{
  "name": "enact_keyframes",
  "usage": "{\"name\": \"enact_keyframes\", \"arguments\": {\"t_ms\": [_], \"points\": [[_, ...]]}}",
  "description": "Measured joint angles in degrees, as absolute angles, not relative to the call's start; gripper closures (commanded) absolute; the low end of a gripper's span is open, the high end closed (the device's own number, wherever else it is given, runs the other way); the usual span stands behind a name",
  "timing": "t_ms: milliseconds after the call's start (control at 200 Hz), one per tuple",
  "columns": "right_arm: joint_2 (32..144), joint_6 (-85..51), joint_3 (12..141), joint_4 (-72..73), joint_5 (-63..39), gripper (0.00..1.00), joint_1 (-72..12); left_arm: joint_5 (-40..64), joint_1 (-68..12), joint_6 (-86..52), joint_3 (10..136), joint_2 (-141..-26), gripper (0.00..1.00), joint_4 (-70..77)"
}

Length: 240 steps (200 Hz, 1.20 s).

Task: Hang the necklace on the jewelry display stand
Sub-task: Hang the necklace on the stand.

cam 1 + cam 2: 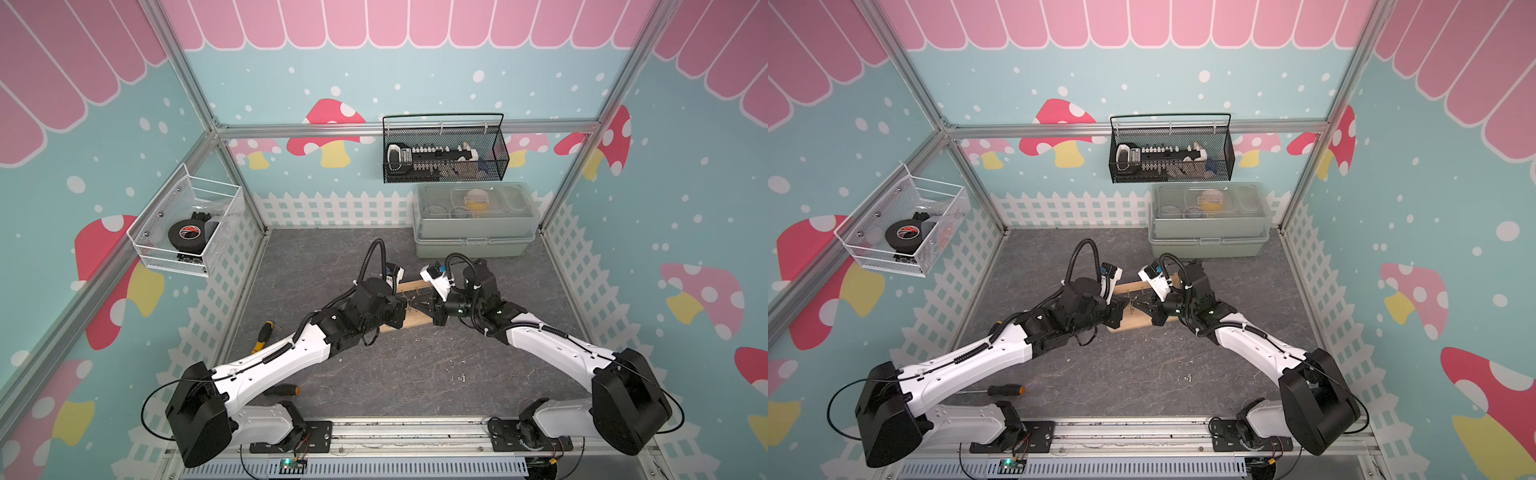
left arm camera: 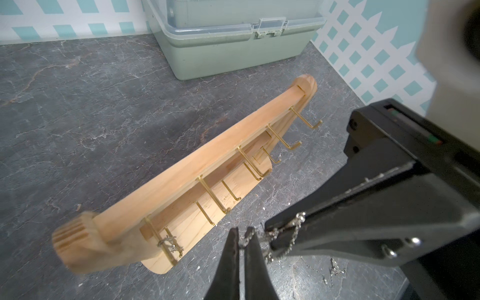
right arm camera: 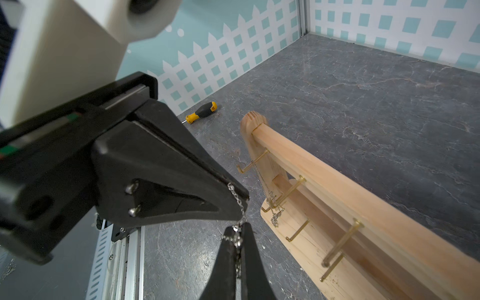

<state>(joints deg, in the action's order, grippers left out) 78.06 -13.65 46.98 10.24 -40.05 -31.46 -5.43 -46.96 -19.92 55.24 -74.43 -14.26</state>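
The jewelry display stand (image 1: 409,286) (image 1: 1133,286) is a light wooden rack with gold hooks, standing mid-table between the two arms. The necklace (image 2: 272,233) (image 3: 237,202) is a thin silver chain stretched between both grippers, just in front of the hooks. My left gripper (image 2: 242,231) (image 3: 244,200) is shut on one part of the chain. My right gripper (image 3: 237,228) (image 2: 267,233) is shut on it a short way along, the two tips nearly touching. A loose length of chain (image 2: 335,270) trails near the table below. In both top views the arms hide the chain.
Another fine chain (image 2: 171,244) (image 3: 270,197) hangs from the stand's end hook. A grey-green lidded box (image 1: 473,245) (image 2: 233,52) stands at the back right. A yellow-black screwdriver (image 1: 264,332) (image 3: 201,113) and an orange-black one (image 1: 282,390) lie at the left. Wire baskets (image 1: 444,149) (image 1: 187,224) hang on the walls.
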Motion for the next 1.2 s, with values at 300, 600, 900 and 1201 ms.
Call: {"name": "enact_keyframes", "arguments": {"t_ms": [300,600,900,1201], "points": [[81.0,-13.3,47.0,10.7,-40.1,0.96,-30.2,-5.8,-45.3,-19.3,56.0,-76.4,0.99,-14.5],[81.7,-13.3,47.9,11.6,-40.6,0.95,-30.0,-5.8,-44.2,-19.1,56.0,-76.5,0.98,-14.5],[83.6,-13.3,48.8,11.8,-40.5,0.95,-30.0,-5.9,-43.9,-19.0,56.4,-77.2,0.98,-14.5],[83.9,-13.3,48.8,11.7,-39.9,0.94,-30.0,-6.0,-43.6,-19.0,56.9,-78.7,0.98,-14.5]]}}
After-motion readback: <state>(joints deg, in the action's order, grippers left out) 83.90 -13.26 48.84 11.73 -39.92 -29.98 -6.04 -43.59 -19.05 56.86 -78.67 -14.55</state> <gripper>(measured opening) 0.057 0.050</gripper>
